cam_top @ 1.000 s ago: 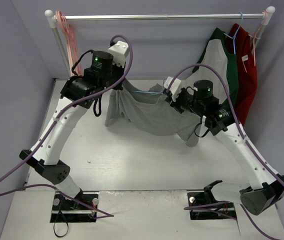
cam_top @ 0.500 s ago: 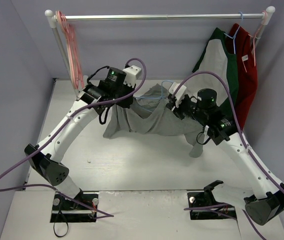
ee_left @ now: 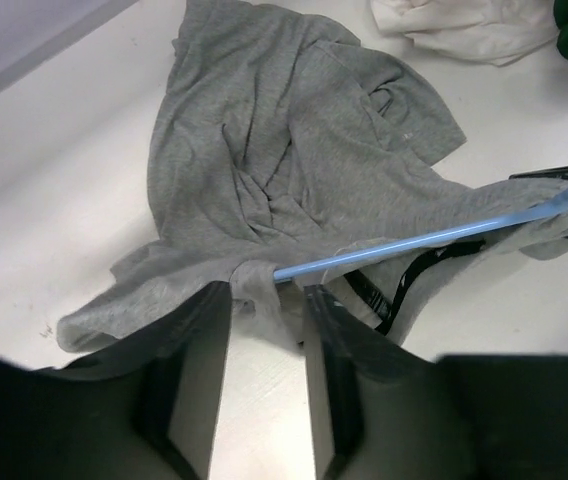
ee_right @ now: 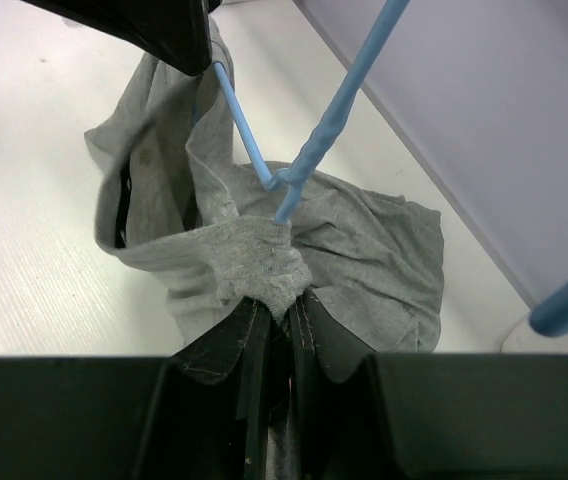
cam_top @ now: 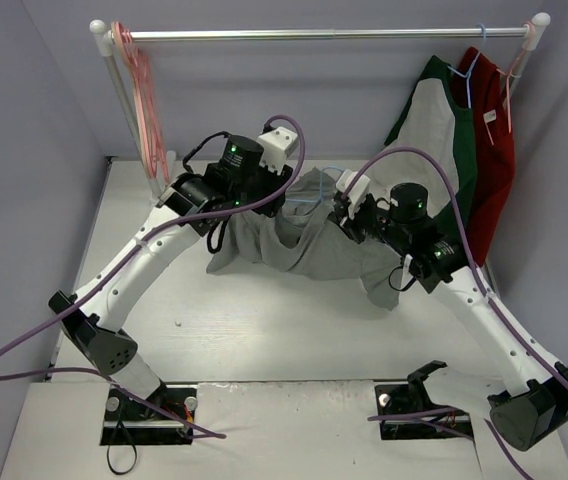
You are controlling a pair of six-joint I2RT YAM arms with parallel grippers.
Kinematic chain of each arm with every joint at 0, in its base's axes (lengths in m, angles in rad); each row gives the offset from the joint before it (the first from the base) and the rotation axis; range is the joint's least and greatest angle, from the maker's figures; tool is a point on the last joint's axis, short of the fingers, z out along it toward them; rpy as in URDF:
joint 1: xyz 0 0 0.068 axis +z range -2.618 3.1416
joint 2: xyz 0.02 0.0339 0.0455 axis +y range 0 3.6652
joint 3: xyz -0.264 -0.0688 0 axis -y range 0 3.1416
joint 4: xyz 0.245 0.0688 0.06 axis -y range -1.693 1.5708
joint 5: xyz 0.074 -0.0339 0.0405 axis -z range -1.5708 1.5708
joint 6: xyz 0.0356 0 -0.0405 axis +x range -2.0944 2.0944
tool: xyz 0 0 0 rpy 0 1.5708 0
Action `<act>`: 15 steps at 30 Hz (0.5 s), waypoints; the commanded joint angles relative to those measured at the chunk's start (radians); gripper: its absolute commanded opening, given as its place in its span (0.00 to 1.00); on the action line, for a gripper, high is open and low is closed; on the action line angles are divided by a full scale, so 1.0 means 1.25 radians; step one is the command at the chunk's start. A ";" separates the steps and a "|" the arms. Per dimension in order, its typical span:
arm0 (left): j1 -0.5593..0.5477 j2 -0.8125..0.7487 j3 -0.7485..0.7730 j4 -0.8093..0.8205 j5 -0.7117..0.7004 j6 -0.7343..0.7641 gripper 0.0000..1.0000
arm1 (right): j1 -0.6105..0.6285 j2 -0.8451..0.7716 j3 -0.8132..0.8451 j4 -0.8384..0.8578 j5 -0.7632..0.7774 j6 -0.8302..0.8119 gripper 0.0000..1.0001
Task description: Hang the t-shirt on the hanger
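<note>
The grey t-shirt [cam_top: 304,250] hangs bunched from my right gripper over the table between my arms. It also shows in the left wrist view [ee_left: 264,150] and the right wrist view [ee_right: 364,240]. The light-blue wire hanger [cam_top: 309,197] is partly inside it, one wire end poking from the fabric [ee_left: 434,238] and its arms rising from the bunch [ee_right: 314,150]. My left gripper [cam_top: 280,200] stands open high over the table [ee_left: 266,295], with a fold of shirt hem and the hanger's tip between its fingertips. My right gripper [cam_top: 342,212] is shut on a wad of shirt fabric [ee_right: 282,300] where the hanger wire enters it.
A clothes rail [cam_top: 324,34] spans the back. Pink hangers [cam_top: 139,80] hang at its left end. A white-and-green shirt [cam_top: 434,130] on a blue hanger and a red garment [cam_top: 494,150] hang at the right; the white hem [ee_left: 464,25] rests near the t-shirt.
Both grippers have come down and closer together. The t-shirt, stretched up between them a second ago, now sags over the table. The left arm moved right.
</note>
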State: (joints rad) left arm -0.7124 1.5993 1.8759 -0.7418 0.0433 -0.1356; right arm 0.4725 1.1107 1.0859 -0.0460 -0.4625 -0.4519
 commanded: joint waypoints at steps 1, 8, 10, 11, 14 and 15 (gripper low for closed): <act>0.008 -0.058 0.012 0.049 -0.016 0.053 0.37 | -0.006 -0.012 0.011 0.094 -0.035 0.006 0.00; 0.083 -0.076 0.022 0.025 0.079 0.164 0.44 | -0.029 -0.007 0.003 0.083 -0.081 0.007 0.00; 0.119 -0.080 0.019 0.012 0.155 0.197 0.47 | -0.037 -0.009 0.000 0.080 -0.093 0.008 0.00; 0.160 -0.081 0.017 0.003 0.185 0.210 0.47 | -0.039 -0.007 0.000 0.080 -0.107 0.009 0.00; 0.205 -0.070 0.022 -0.047 0.303 0.279 0.49 | -0.050 -0.005 0.000 0.075 -0.126 0.013 0.00; 0.219 -0.065 0.025 -0.062 0.325 0.299 0.51 | -0.053 -0.003 0.001 0.074 -0.135 0.013 0.00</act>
State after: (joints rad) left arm -0.4774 1.5482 1.8717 -0.7826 0.2798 0.1143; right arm 0.4183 1.1107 1.0710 -0.0467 -0.5659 -0.4454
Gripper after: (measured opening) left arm 0.501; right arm 0.117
